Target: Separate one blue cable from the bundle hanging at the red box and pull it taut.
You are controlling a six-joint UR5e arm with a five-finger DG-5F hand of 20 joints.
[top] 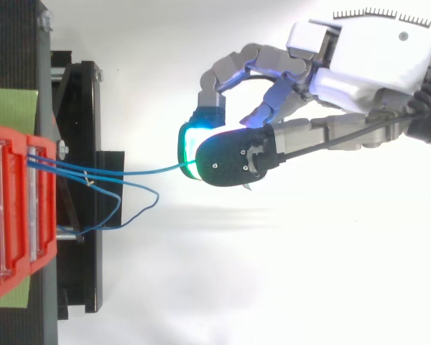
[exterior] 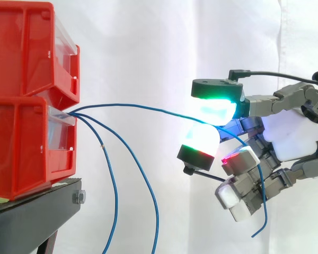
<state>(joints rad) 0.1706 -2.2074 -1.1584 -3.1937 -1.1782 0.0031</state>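
At 3 o'clock in the side view: a grey-and-white robot hand (exterior: 289, 138), closed in a pinch on a thin blue cable (exterior: 138, 107) between two glowing cyan-white fingertip pads (exterior: 217, 110). Toward 9 o'clock from the pinch, running in a shallow arc to the front of the lower red plastic bin (exterior: 26, 148). Past the pads, free end dropping toward 6 o'clock behind the other fingers. Toward 7 o'clock of the pinch, two more loose blue cables (exterior: 157, 211) hanging slack from the same bin front, beside the black metal stand (exterior: 32, 211).
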